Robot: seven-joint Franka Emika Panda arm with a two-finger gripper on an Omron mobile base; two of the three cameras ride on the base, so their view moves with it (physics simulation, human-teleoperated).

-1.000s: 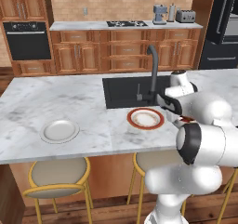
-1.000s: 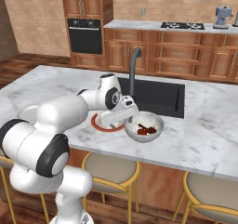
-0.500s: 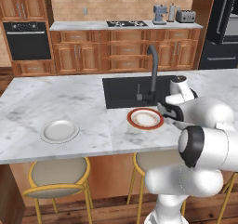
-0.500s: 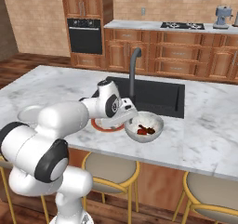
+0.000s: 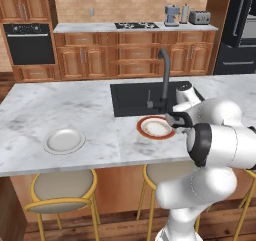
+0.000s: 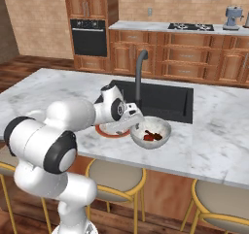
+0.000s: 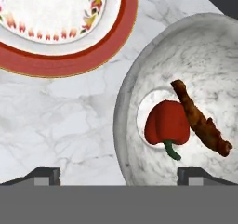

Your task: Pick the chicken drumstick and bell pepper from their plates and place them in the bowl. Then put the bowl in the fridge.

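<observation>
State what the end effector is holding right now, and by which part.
Nothing is held. The end effector is open above the near rim of the bowl, with the bell pepper and chicken drumstick lying loose inside it.

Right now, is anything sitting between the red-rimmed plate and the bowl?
No. In the hand view, only bare marble counter separates the red-rimmed plate from the bowl.

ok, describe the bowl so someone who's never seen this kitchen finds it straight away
Start at the marble island with the black sink and go to its front edge, on the stool side. The bowl sits there beside the orange-rimmed plate. Unlike both flat plates, it is deep and grey-white, and it holds the red bell pepper and the brown chicken drumstick.
</observation>
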